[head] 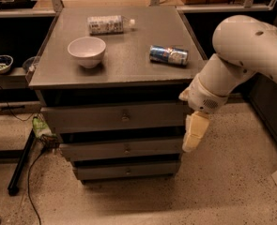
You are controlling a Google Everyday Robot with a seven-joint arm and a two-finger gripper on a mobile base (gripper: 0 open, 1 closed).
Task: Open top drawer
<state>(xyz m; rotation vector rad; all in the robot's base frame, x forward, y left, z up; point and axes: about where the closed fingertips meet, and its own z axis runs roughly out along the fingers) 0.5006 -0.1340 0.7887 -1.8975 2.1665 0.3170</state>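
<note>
Right now my hand (195, 134) hangs pointing down by the right front corner of the desk (133, 67); whether it is apart or together I cannot tell. The top drawer (81, 118) sits shut just under the desktop. I should swing left, level with its centre knob (125, 117), and meet it squarely.

The arm (241, 55) is cased in smooth, glossy white shells: a bulbous rounded joint dotted with a few small dark recesses, narrowing to a thick cylindrical wrist with a greyish patch at its end. The gripper (194, 134), a duller cream-yellow and blocky, hangs just beside the right edge of the cabinet (105, 85).
</note>
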